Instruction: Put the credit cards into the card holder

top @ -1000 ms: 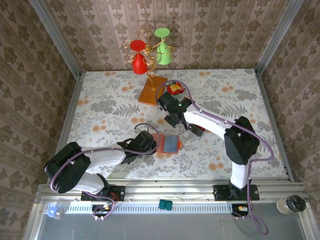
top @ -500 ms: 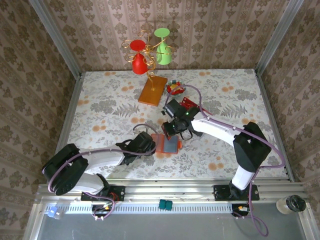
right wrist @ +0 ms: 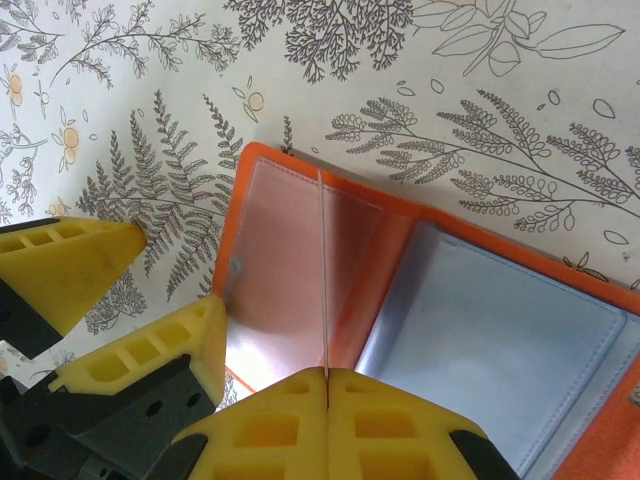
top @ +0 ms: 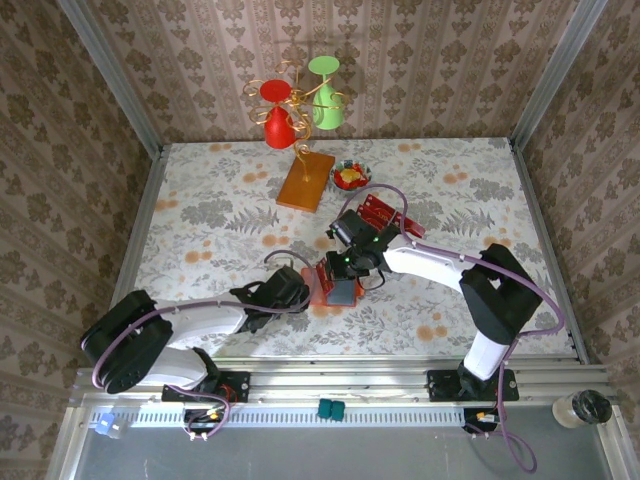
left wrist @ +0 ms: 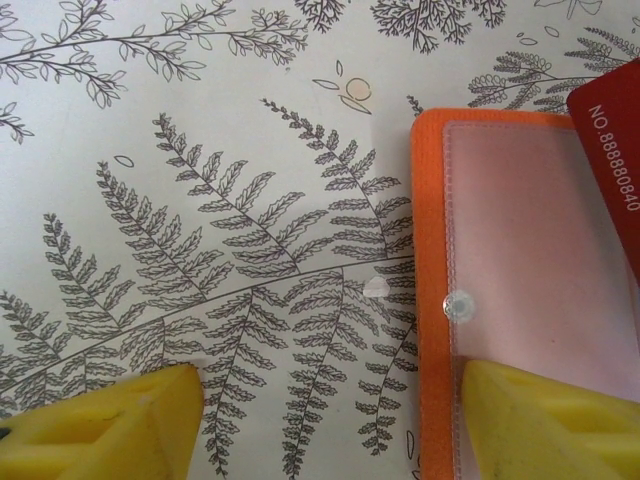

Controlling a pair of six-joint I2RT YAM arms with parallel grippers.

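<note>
A: The holder point(right wrist: 500, 330) is laid open on the table point(left wrist: 200, 150); one red card point(left wrist: 612, 130) is pinched edge-on by the right gripper point(right wrist: 325, 395), jaws shut flat on it, above the holder's clear pocket.

B: The left gripper point(left wrist: 325, 425) is spread wide across the holder's left edge; one pad point(left wrist: 550, 420) is set on the pocket's corner, the other is over the table just left of the holder.

A: The spare cards point(top: 378, 212) are seen in a red pile beyond the holder, to its back right.

B: The card is judged thin, stiff and light; slick too, so it is best taken by one end, faces clamped flat; a skewed grip would likely let it twist.

A: The holder is judged soft and floppy; it should be pinned near the edge, or it would probably be shoved along by the card.

B: The pocket mouth is hard to make out; whether the card's lower edge is in or merely above cannot be told.
</note>
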